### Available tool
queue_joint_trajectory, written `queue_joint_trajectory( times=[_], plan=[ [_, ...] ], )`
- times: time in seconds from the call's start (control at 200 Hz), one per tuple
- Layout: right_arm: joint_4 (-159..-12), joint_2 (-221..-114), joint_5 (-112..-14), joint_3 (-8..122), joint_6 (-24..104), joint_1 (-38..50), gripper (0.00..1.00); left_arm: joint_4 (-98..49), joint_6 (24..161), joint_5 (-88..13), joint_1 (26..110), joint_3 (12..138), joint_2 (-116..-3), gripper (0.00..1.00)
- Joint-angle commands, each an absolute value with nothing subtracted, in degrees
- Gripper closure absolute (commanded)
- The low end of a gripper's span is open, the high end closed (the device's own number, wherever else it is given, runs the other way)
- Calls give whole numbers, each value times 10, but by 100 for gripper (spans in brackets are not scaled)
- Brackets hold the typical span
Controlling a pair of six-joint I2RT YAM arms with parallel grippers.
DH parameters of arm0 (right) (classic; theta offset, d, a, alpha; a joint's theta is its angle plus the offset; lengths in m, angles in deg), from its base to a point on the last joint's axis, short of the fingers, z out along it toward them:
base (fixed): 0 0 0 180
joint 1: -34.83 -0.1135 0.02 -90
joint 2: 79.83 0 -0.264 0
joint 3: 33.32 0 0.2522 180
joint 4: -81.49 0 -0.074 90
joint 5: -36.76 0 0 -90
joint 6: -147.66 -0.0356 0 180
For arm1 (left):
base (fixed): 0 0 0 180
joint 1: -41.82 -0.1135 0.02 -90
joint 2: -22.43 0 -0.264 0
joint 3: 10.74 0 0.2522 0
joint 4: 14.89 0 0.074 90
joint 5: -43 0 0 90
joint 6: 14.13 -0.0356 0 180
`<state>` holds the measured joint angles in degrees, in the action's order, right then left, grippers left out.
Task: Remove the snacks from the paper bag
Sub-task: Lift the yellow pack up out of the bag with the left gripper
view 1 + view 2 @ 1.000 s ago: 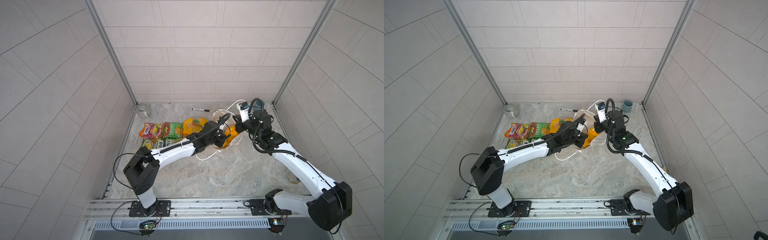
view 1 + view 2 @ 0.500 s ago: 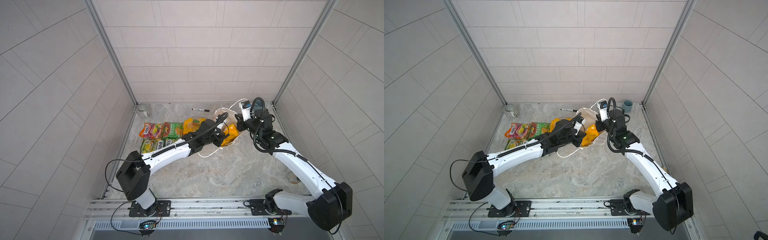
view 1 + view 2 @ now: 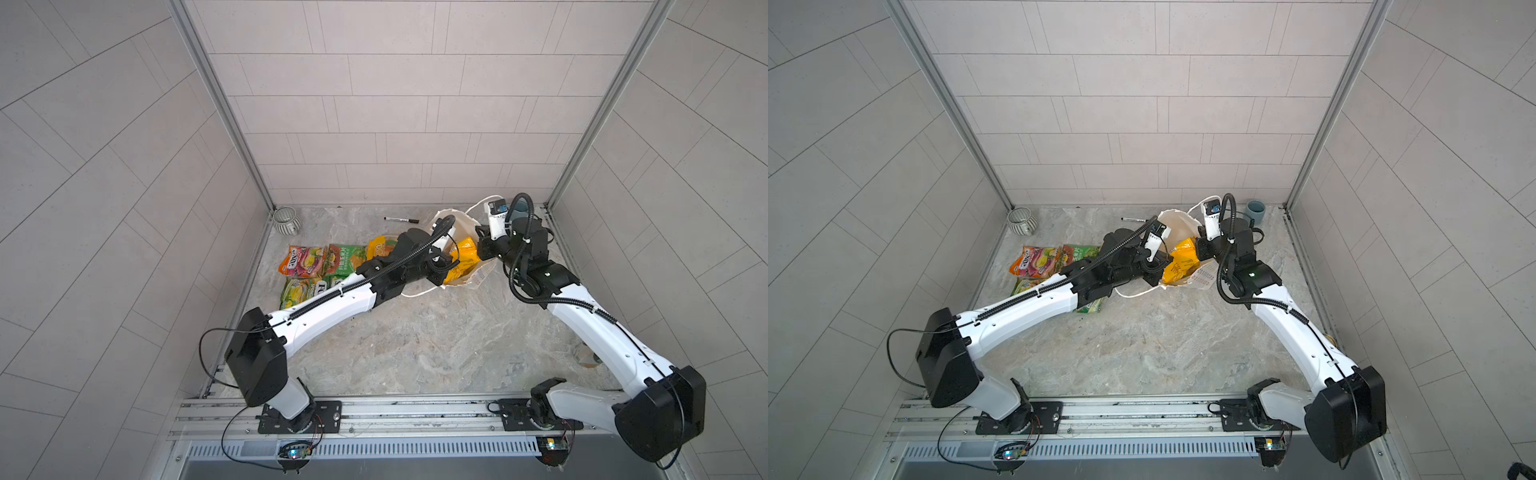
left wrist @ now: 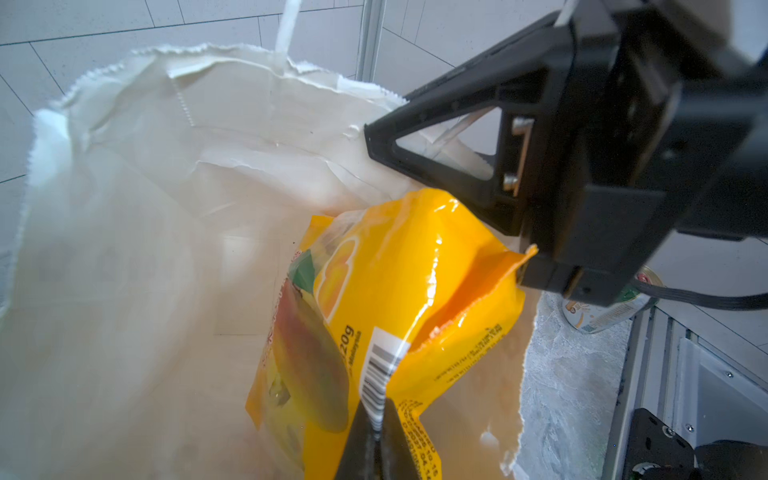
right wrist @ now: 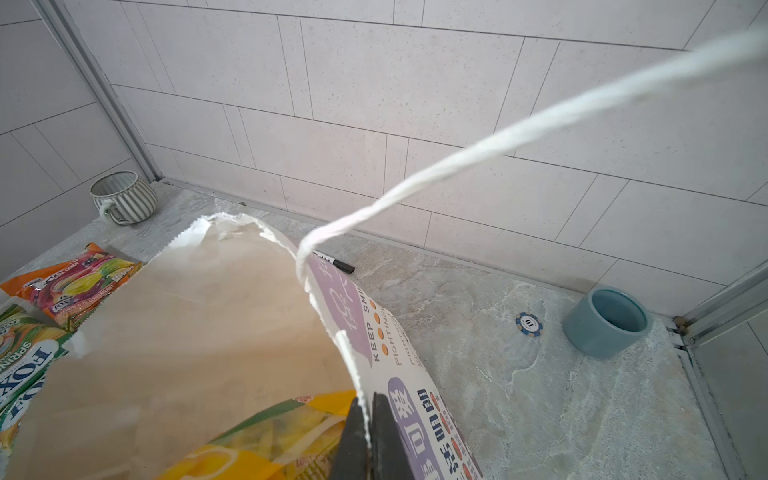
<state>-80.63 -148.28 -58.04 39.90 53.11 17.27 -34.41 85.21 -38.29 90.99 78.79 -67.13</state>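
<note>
The white paper bag [image 3: 467, 226] [image 3: 1177, 226] lies on its side at the back right, with its mouth facing left. My right gripper [image 5: 368, 419] [image 3: 482, 249] is shut on the bag's rim beside a purple panel. My left gripper [image 4: 376, 432] [image 3: 1160, 266] is shut on the barcode edge of a yellow snack packet [image 4: 415, 270] [image 3: 463, 262] that sits in the bag's mouth [image 4: 166, 208]. Several other snacks lie flat on the table to the left: an orange-and-magenta one [image 3: 301, 266], green ones [image 3: 345, 259] and a yellow-orange one [image 3: 380, 249].
A ribbed grey mug [image 3: 286, 220] stands in the back left corner and a black marker [image 3: 401, 219] lies by the back wall. A blue-grey cup [image 5: 609, 322] and a blue chip [image 5: 529, 324] are at the back right. A cord handle [image 5: 457, 166] stretches past the right wrist.
The left arm's shoulder and elbow have swung left while its gripper stayed at the bag's mouth. The yellow packet shows slightly more. The right arm has hardly moved.
</note>
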Motion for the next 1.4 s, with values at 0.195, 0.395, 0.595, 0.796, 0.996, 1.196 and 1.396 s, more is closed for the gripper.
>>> queue_joint_trajectory(
  times=[0.195, 0.395, 0.595, 0.796, 0.996, 1.196, 1.396],
  plan=[
    [-799, -1468, -552, 402, 516, 186, 100, -299, 832, -360, 913, 853, -635, 100],
    [-799, -1472, -579, 412, 483, 221, 100, -300, 822, -354, 913, 873, -622, 100],
    [-801, -1481, -592, 415, 468, 236, 100, -296, 821, -343, 912, 902, -615, 100],
    [-802, -1481, -590, 412, 463, 242, 100, -315, 807, -349, 912, 935, -614, 100],
    [-804, -1487, -597, 413, 445, 260, 100, -341, 805, -342, 912, 982, -609, 100],
    [-804, -1489, -613, 412, 431, 274, 100, -362, 804, -357, 912, 990, -585, 100],
    [-805, -1493, -617, 413, 421, 278, 100, -382, 808, -372, 912, 973, -545, 100]
  ],
)
